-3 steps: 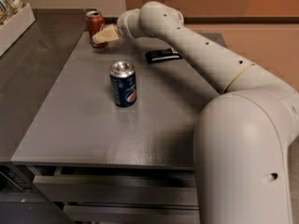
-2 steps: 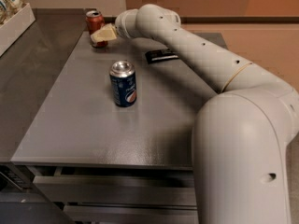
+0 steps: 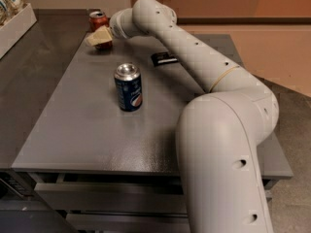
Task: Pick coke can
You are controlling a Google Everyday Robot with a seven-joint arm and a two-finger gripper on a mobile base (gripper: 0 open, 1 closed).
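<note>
The coke can (image 3: pixel 98 19), red with a silver top, stands upright at the far left corner of the grey table (image 3: pixel 73 130). My gripper (image 3: pixel 100 37) is at the end of the long white arm (image 3: pixel 194 57) that reaches across the table from the right. It sits right at the can, with its cream-coloured tip in front of the can's lower half and covering much of the red body. The can's top and a bit of its base still show.
A dark blue Pepsi can (image 3: pixel 128 88) stands upright mid-table, nearer to me than the coke can. A small flat black object (image 3: pixel 164 58) lies under the arm. A white tray (image 3: pixel 17 27) with snack bags sits on the dark counter at the far left.
The gripper has moved a little to the left, closer onto the coke can. The coke can and the Pepsi can have stayed in place.
</note>
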